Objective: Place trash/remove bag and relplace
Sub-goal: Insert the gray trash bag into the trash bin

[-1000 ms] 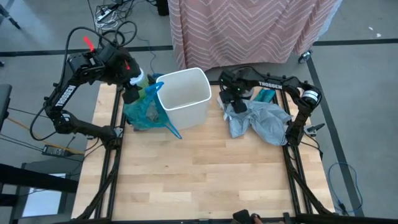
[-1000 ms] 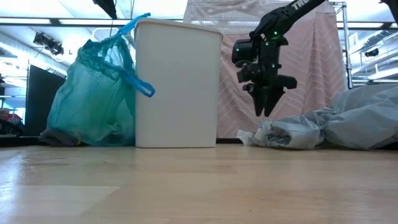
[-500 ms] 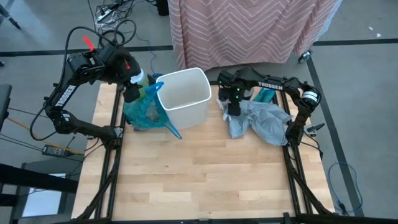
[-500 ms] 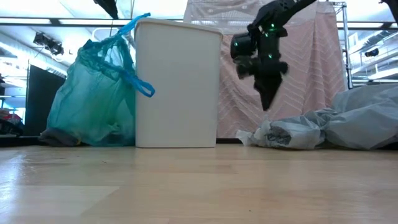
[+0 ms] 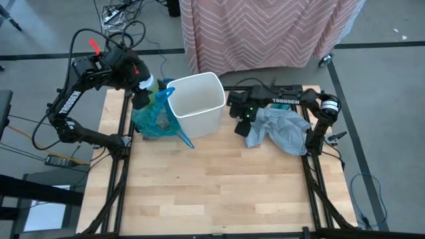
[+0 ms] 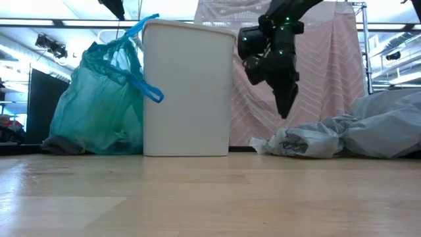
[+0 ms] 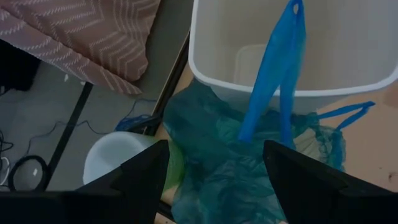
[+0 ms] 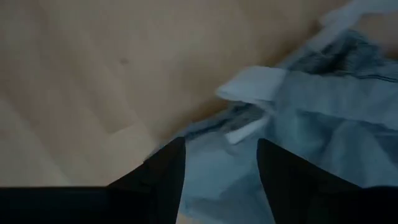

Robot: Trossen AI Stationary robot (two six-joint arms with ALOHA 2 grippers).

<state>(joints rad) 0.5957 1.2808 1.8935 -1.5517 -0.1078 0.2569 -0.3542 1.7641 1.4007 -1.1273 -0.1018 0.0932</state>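
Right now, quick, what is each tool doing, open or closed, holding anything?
Left tool: open, empty, above the teal bag.
Right tool: open, empty, over the grey bag.

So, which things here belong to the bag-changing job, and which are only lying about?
Job:
- teal bag, full, beside the bin
- white bin, unlined
- left gripper, open above the teal bag
- right gripper, open over the grey bag

Lying about:
- grey bag
- pink cloth

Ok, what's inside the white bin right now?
Nothing visible: the white bin shows bare walls and no liner. The teal bag sits beside it, blue handles crossing the rim. The bin's floor is only partly seen.
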